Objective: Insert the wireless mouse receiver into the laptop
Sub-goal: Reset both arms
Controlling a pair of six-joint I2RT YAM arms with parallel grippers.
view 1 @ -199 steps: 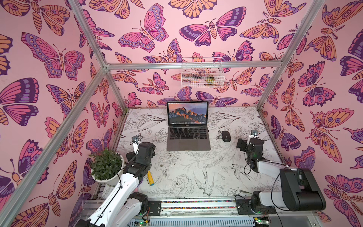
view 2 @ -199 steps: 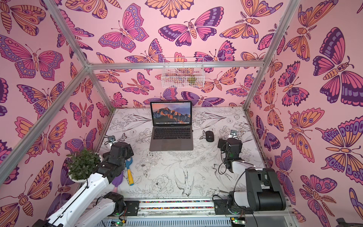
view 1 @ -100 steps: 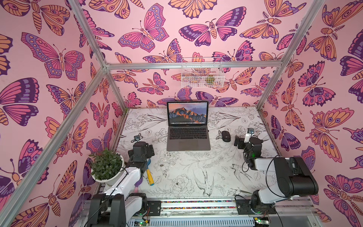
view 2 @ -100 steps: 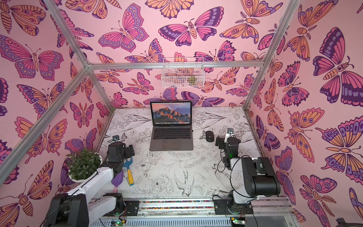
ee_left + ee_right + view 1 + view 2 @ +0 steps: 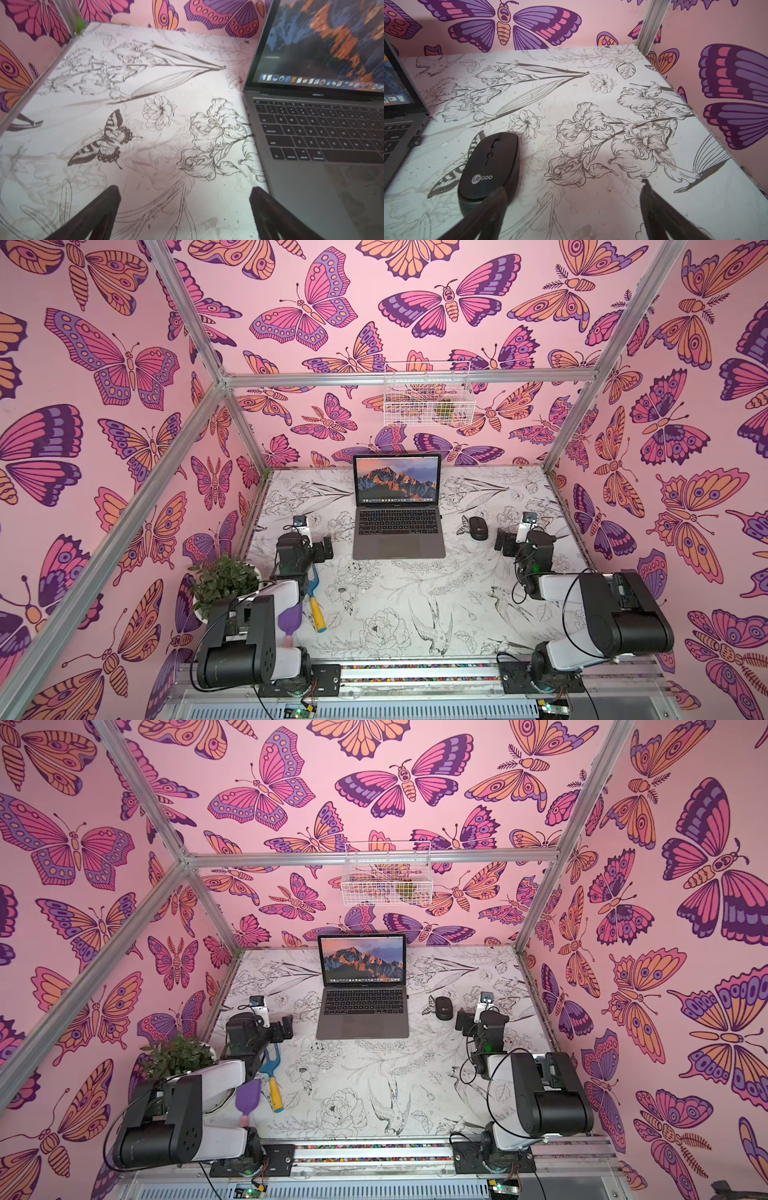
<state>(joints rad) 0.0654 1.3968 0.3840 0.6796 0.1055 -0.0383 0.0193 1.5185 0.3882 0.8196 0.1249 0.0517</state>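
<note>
1. The wireless mouse receiver [image 5: 415, 141] is a tiny black stub jutting from the right side edge of the laptop [image 5: 398, 133], level with the back rows of keys. In a top view it is only a dark speck at that edge [image 5: 440, 514].
2. From the right wrist view it looks seated: its body sits against the casing, level and square to the edge, with no metal plug that I can make out. I cannot tell how deep it sits.
3. My judgement is that the insertion is done. All that may be left is confirming the fit, and perhaps parking the arms.
4. The laptop stands open near the back of the surface [image 5: 415, 593], with the orange mountain wallpaper lit on its screen.
5. The black mouse [image 5: 489, 166] lies on the surface just beside the laptop's right side, near the receiver but clear of it.
6. The right fingers [image 5: 656, 216] are spread wide and hold nothing. They hang low over the surface by the mouse's near end, and whether one tip touches it I cannot tell.
7. The left fingers [image 5: 99, 212] are also spread wide and empty, off the laptop's left front corner.
</note>
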